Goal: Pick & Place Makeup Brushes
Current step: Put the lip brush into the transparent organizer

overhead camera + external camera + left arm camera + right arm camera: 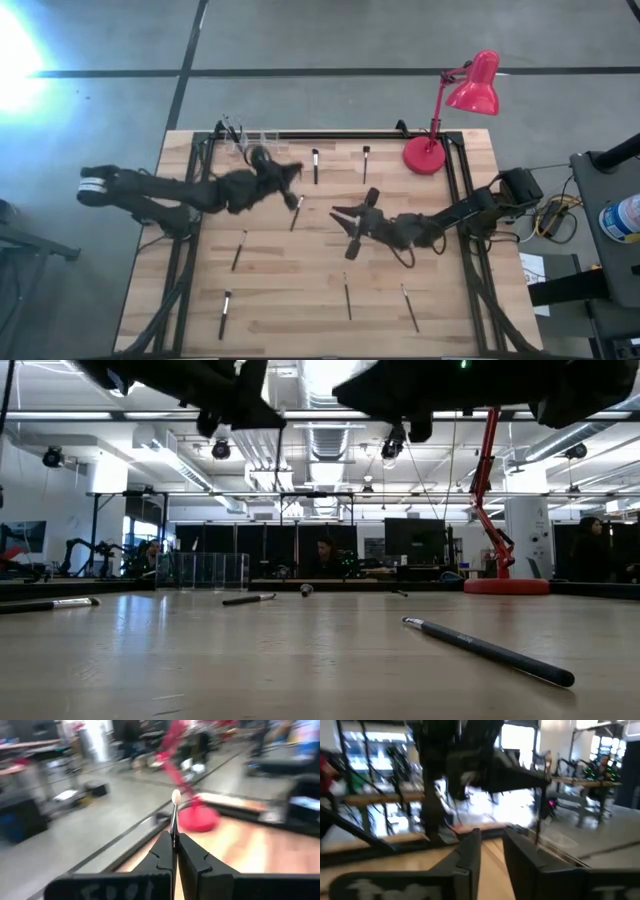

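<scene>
The left claw [175, 851] is clenched on a brush [174, 815], raised over the counter's [300, 300] far side. The right claw [491, 851] hangs mid-counter, fingers parted, holding nothing. Other brushes [227, 313] lie scattered across the counter.

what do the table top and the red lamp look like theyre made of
Table top: looks like pale wood in joined planks, with visible seams and grain and a soft sheen in the low view. Red lamp: probably painted metal or plastic; glossy, even red shade and round base.

Both arms [230, 390] are cut off by the low view's upper edge, their tools partly visible.
</scene>
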Robot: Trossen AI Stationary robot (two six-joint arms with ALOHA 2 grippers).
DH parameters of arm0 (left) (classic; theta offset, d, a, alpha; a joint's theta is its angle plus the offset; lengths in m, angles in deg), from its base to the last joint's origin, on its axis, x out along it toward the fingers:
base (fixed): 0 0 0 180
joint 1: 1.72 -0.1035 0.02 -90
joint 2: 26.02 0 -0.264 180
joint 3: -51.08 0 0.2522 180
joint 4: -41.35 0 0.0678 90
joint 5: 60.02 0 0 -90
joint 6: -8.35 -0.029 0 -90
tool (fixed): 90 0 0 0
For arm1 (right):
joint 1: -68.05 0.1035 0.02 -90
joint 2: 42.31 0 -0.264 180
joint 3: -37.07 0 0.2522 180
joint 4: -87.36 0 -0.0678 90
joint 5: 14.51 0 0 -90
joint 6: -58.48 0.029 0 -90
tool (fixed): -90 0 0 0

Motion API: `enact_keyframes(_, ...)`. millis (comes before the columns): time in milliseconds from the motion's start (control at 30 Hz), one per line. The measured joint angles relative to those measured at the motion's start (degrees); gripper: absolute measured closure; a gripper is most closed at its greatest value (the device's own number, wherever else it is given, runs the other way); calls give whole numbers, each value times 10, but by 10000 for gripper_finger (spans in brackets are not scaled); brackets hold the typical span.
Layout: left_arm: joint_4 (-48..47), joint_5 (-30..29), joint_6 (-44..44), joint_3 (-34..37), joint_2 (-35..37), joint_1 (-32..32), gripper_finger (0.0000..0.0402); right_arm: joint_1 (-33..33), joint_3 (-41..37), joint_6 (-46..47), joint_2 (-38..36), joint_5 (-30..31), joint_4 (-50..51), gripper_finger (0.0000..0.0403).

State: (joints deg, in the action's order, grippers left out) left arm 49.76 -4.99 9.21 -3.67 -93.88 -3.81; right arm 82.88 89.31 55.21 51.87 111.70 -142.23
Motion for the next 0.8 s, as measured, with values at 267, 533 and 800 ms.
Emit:
enact_keyframes(267,-79,9,65,0,15,-205,397,-54,-9,17,-11,-6,80,393)
enact_keyframes(533,-106,47,85,1,-2,-382,397,-90,-11,13,-11,-37,92,394)
enact_keyframes(800,-96,103,86,1,-54,-483,397,-134,-11,3,-11,-85,91,394)
